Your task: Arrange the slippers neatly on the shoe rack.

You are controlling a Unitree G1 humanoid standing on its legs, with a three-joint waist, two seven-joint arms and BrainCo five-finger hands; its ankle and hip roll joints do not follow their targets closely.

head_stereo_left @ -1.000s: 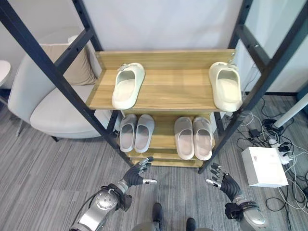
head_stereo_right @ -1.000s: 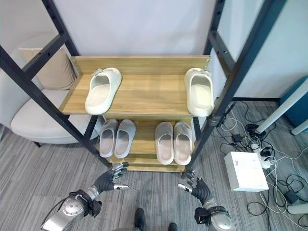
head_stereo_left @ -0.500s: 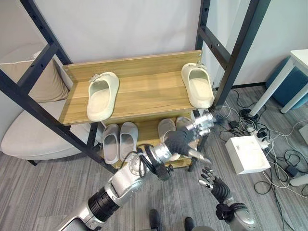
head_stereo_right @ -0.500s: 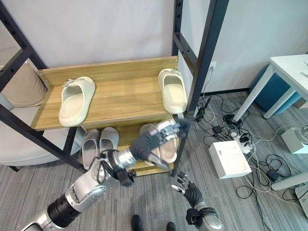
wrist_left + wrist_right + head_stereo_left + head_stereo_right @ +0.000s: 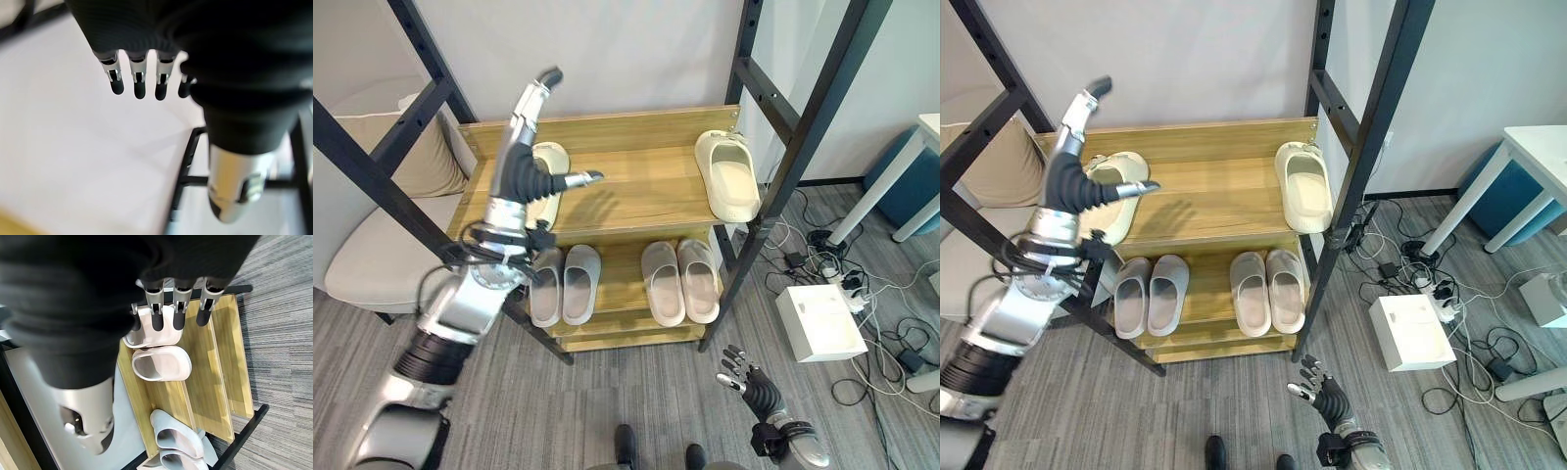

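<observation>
The left hand [image 5: 530,147] is raised over the left end of the rack's [image 5: 636,201] top shelf, fingers straight and pointing up toward the wall, thumb stuck out sideways across the boards, holding nothing. Directly beneath and behind it lies the left cream slipper [image 5: 546,176], long axis running front to back on the shelf, slightly skewed, partly hidden by the wrist. Its mate, the right cream slipper [image 5: 727,174], sits at the far end of the same shelf against the right post, also lying front to back, the two well apart with bare boards between. On the shelf below, a grey pair [image 5: 565,284] and a beige pair [image 5: 680,281] already stand side by side. The right hand [image 5: 747,380] hangs low over the floor before the rack's right post, fingers loosely spread and empty. The left hand is clearly nearer the left slipper, which probably needs sliding rightward toward its mate.
</observation>
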